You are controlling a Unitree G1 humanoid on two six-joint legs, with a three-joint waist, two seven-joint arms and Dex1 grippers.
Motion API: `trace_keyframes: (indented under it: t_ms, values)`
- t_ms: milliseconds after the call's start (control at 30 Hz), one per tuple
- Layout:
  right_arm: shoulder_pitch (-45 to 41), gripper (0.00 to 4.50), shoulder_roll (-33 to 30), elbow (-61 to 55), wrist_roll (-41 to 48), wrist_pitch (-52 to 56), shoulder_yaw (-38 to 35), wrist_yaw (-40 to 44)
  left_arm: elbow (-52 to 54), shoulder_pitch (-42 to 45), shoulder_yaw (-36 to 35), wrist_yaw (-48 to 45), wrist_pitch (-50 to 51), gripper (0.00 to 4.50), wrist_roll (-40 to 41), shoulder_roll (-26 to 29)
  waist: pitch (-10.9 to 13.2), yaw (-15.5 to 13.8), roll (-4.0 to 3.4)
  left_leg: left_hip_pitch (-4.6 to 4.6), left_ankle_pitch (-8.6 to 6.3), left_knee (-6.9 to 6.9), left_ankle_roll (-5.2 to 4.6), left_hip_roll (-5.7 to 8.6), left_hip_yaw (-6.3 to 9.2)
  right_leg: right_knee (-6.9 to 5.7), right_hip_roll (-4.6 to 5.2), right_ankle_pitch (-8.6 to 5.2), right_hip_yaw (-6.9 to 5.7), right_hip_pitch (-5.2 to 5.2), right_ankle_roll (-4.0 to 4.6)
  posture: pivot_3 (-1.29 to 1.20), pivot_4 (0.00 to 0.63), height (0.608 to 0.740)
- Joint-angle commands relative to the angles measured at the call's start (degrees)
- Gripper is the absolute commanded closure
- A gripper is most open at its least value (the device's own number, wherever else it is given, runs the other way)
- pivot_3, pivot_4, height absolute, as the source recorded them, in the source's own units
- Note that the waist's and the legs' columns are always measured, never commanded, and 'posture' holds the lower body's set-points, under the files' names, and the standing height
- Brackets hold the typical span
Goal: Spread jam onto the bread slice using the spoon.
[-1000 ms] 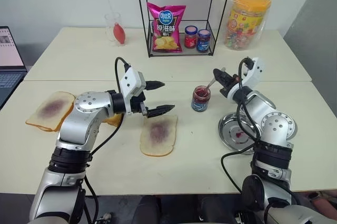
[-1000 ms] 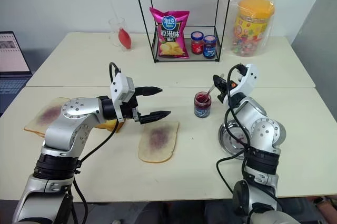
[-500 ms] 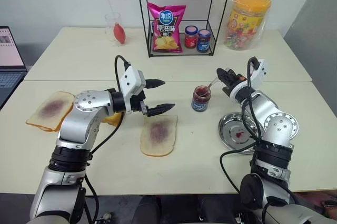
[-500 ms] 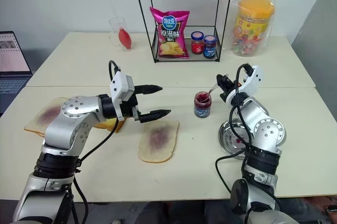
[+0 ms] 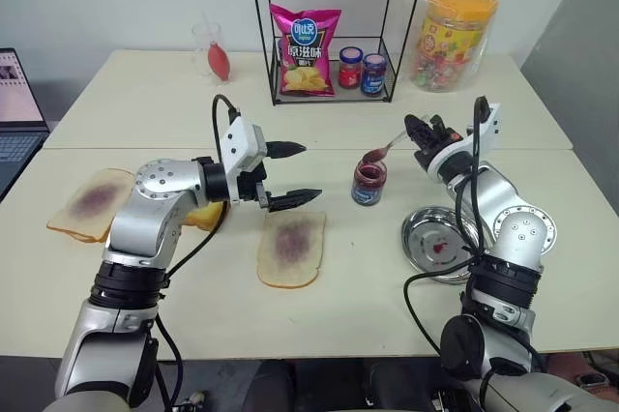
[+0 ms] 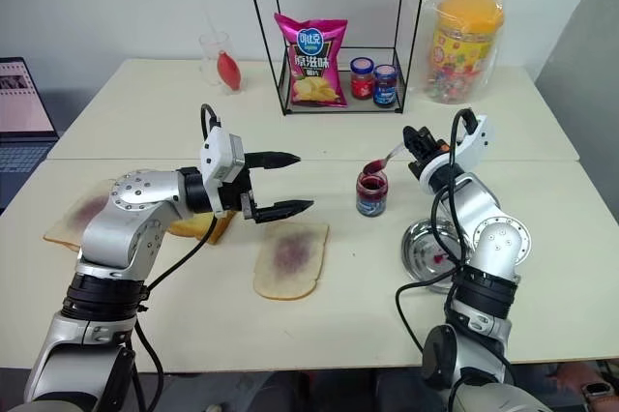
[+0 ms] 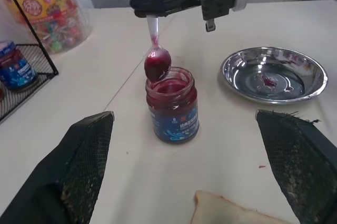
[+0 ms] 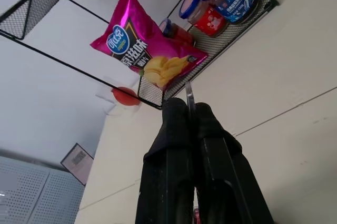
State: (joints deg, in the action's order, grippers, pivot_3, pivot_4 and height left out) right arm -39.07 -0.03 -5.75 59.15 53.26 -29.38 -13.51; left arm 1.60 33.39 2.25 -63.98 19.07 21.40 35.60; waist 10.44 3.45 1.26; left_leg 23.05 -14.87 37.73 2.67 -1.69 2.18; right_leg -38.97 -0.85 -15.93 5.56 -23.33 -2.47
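Nearest, low in the middle of the left eye frame, the bread slice [image 5: 291, 249] lies flat on the pale counter [image 5: 338, 306], a purplish smear at its centre. To its right, at lower right, a shallow steel dish [image 5: 440, 241] rests on the counter with a small red spot inside. At far left a second smeared slice [image 5: 93, 201] lies near the counter's edge, and a golden toasted slice [image 6: 205, 226] is partly hidden behind the left arm.

Just above the bread slice, left of centre, the left gripper [image 5: 294, 174] hangs over the counter with its jaws spread wide apart and nothing between them, pointing toward the right of the frame.

Right of centre stands the open blue-labelled jar [image 5: 368, 181] of jam [image 7: 168, 87]. The spoon [image 7: 157, 61] is poised directly above its mouth, clear of the rim, its bowl loaded with dark red jam. The right gripper [image 5: 414, 130] has its jaws clamped together on the spoon's handle.

Farther back, at top centre, a black wire rack [image 5: 334, 25] holds a pink crisp bag [image 5: 304, 49] and two small lidded jars [image 5: 362, 71]. A candy tub [image 5: 453, 35] in a clear bag stands at upper right, a plastic cup [image 5: 212, 52] at upper left, and a laptop [image 5: 19, 103] at the left edge.
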Motion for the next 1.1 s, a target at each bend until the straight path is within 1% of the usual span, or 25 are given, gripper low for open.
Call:
trace_keyframes:
  t_ms: [33, 133, 233, 333, 433, 467, 533, 567, 667, 833, 967, 1100]
  values:
    - [-1.01, 4.43, -0.81, -5.70, 6.52, 1.19, 0.96, -0.99, 0.34, 0.11, -1.57, -2.34, -1.51, 0.00, 0.68, 2.51, 0.02, 0.05, -0.03, 0.01, 0.00, -0.02, 0.00, 0.00, 0.00, -0.01, 0.00, 0.00, 0.00, -0.04, 0.00, 0.00, 0.150, 0.740]
    - [-0.77, 4.43, -0.70, -9.60, 10.87, 4.08, 4.51, -1.61, 1.63, -1.88, -3.02, -3.98, -1.10, 0.00, 1.59, 5.13, 0.03, 0.16, -0.05, 0.02, 0.00, -0.08, 0.00, -0.01, 0.00, -0.01, -0.01, -0.01, 0.01, -0.07, 0.01, 0.00, 0.150, 0.740]
    - [-0.49, 4.43, -0.39, -10.90, 12.45, 5.01, 7.66, -1.83, 2.49, -3.71, -3.88, -5.07, -0.83, 0.00, 2.35, 7.19, 0.04, 0.87, -0.06, 0.01, 0.00, -0.27, 0.00, -0.02, -0.02, 0.00, -0.01, -0.04, 0.04, -0.14, 0.06, 0.00, 0.150, 0.740]
    - [0.81, 4.43, -0.77, -11.47, 11.05, 6.50, 14.30, 2.62, 5.54, -7.59, -5.68, -6.66, 0.39, 0.00, 3.83, 10.26, 0.04, 1.28, -0.06, -0.01, 0.00, -0.44, 0.00, -0.04, 0.02, 0.00, -0.01, -0.08, -0.02, -0.18, 0.13, 0.00, 0.150, 0.740]
    - [2.50, 4.43, -0.85, -10.46, 7.57, 5.37, 20.14, 7.96, 7.56, -11.92, -7.56, -8.59, 0.10, 0.00, 4.63, 13.26, 0.03, 1.54, -0.05, -0.04, 0.01, -0.68, 0.00, -0.05, 0.00, 0.02, 0.01, -0.13, 0.00, -0.26, 0.22, 0.00, 0.150, 0.740]
    - [3.21, 4.43, -1.04, -9.71, 4.94, 3.95, 23.27, 11.15, 7.88, -14.18, -8.73, -9.22, -0.23, 0.00, 4.78, 14.51, 0.03, 1.59, -0.06, -0.03, 0.01, -0.73, 0.00, -0.10, -0.01, 0.03, 0.00, -0.16, -0.02, -0.32, 0.26, 0.00, 0.150, 0.740]
    - [4.25, 4.43, -0.77, -8.14, 2.05, 1.92, 26.74, 15.55, 8.32, -17.48, -10.19, -9.90, -0.88, 0.00, 4.93, 16.16, 0.04, 1.68, -0.06, -0.02, 0.01, -0.79, 0.00, -0.11, -0.02, -0.01, -0.02, -0.22, -0.02, -0.41, 0.32, 0.00, 0.150, 0.740]
    - [4.63, 4.43, -0.50, -7.51, 1.43, 1.30, 27.45, 16.94, 8.50, -18.56, -10.56, -10.10, -1.20, 0.00, 4.91, 16.61, 0.04, 1.61, -0.06, -0.01, 0.01, -0.81, 0.00, -0.13, 0.00, -0.02, -0.02, -0.24, -0.04, -0.45, 0.34, 0.00, 0.150, 0.740]
    - [6.34, 4.43, -1.88, -4.86, -6.15, -3.08, 33.93, 23.79, 10.46, -24.96, -13.11, -10.90, -2.02, 0.00, 5.22, 18.19, 0.04, 1.54, -0.06, 0.03, 0.01, -0.81, 0.01, -0.13, 0.01, -0.01, -0.02, -0.25, -0.06, -0.47, 0.36, 0.00, 0.150, 0.740]
    - [8.13, 4.43, -1.52, -2.05, -13.59, -9.11, 40.16, 31.66, 16.06, -35.41, -17.82, -12.26, -1.32, 0.00, 7.02, 20.23, 0.04, 1.49, -0.02, 0.04, 0.00, -0.77, 0.01, -0.11, -0.02, 0.00, 0.06, -0.25, -0.05, -0.46, 0.36, 0.00, 0.150, 0.740]
    - [9.28, 4.43, -0.79, 0.43, -18.39, -12.91, 43.54, 35.80, 17.32, -39.25, -19.65, -11.35, -1.25, 0.00, 7.19, 19.99, 0.04, 1.35, -0.02, 0.01, 0.01, -0.78, 0.01, -0.13, 0.04, -0.05, 0.04, -0.25, -0.14, -0.46, 0.37, 0.00, 0.150, 0.740]
    - [9.70, 4.43, -0.26, 3.66, -24.07, -17.69, 46.93, 39.69, 18.40, -39.95, -20.01, -8.95, -0.15, 0.00, 7.74, 19.11, 0.04, 1.37, -0.01, -0.04, 0.01, -0.76, 0.02, -0.12, 0.01, -0.05, 0.03, -0.25, -0.10, -0.43, 0.36, 0.00, 0.150, 0.740]
